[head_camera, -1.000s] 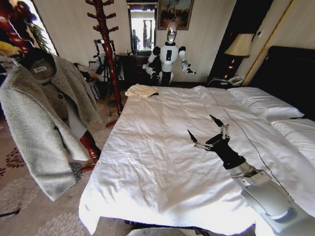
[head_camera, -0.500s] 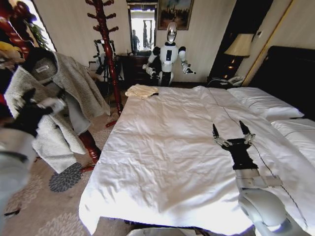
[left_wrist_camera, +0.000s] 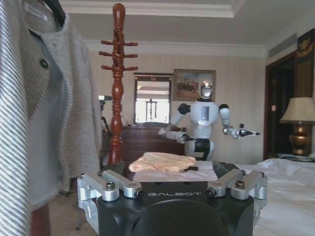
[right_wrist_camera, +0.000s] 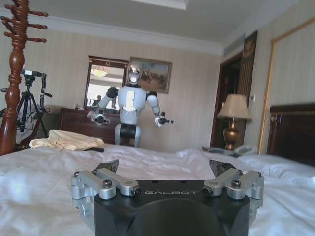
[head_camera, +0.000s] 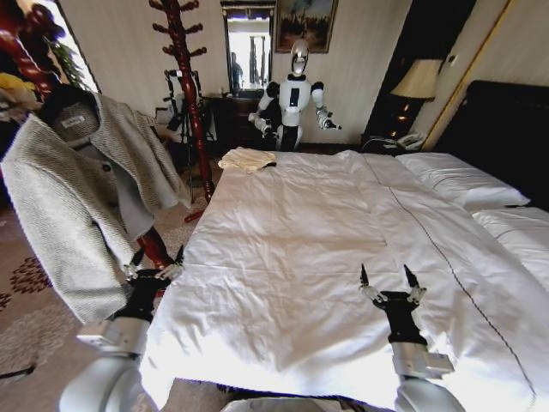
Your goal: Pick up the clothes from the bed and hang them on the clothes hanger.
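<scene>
The grey-beige knitted clothes (head_camera: 73, 206) hang at the far left on a black clothes hanger (head_camera: 53, 96), clear of the bed (head_camera: 283, 257). In the left wrist view the jacket (left_wrist_camera: 29, 98) drapes close by, with the hanger's dark tip (left_wrist_camera: 55, 10) at its collar. My left gripper (head_camera: 154, 262) is open and empty, low beside the bed's left edge, just right of the jacket's hem. My right gripper (head_camera: 388, 279) is also open with nothing in it, over the white duvet near the bed's front edge. Both wrist views show the open jaws, left gripper (left_wrist_camera: 170, 172) and right gripper (right_wrist_camera: 167, 169).
A tall reddish-brown coat stand (head_camera: 184, 86) rises left of the bed. A small cream folded cloth (head_camera: 246, 159) lies at the bed's far left corner. Another white robot (head_camera: 294, 94) stands by a dresser at the back. White pillows (head_camera: 459, 180) and a lamp (head_camera: 418, 81) are far right.
My left arm has let go of the jacket and dropped to the bed's left edge. The jacket has settled and hangs straight. My right gripper has drawn back toward the bed's front edge.
</scene>
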Controlling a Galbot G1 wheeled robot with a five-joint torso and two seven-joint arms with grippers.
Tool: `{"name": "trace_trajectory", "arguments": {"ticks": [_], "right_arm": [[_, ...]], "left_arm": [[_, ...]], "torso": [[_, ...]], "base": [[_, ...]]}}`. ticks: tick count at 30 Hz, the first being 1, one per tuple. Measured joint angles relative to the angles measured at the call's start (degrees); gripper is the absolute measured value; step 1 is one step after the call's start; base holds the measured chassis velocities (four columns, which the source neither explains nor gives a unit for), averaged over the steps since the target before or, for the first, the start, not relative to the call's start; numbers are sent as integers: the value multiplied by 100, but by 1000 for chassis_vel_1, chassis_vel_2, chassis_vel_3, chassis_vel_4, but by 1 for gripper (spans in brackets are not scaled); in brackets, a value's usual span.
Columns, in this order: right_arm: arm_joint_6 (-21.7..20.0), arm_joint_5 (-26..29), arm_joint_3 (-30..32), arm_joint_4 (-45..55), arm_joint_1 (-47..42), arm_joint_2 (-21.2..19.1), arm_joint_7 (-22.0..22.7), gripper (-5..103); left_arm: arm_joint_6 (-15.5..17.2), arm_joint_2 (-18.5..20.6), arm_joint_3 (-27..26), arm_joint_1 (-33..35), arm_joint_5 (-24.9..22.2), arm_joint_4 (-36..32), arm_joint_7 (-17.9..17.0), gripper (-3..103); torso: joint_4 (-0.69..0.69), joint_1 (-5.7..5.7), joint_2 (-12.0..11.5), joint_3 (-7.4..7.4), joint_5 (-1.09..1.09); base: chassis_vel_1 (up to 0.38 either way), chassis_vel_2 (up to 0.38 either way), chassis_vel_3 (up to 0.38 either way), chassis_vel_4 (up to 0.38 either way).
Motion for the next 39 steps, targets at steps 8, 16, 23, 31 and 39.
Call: {"name": "trace_trajectory", "arguments": {"ticks": [8,16,23,31,39], "right_arm": [[14,753,127,-28,-23,-70,-382,100],[28,757,142,-33,-8,-77,-414,100],[32,750,144,-33,-2,-80,-417,100],[36,746,147,-33,1,-81,-420,100],[39,743,150,-31,5,-80,-420,100]], "left_arm": [[-371,24,256,32,-234,389,307,100],[-365,52,240,16,-270,391,302,100],[-343,63,226,7,-285,386,292,100],[-330,69,219,2,-293,379,281,100],[-324,72,215,1,-298,375,275,100]], "torso": [[0,1,0,0,-1],[0,1,-1,0,-1],[0,1,-1,0,-1],[0,1,-1,1,-1],[0,1,-1,0,-1]], "base": [[0,0,0,0],[0,0,0,0],[0,0,0,0],[0,0,0,0],[0,0,0,0]]}}
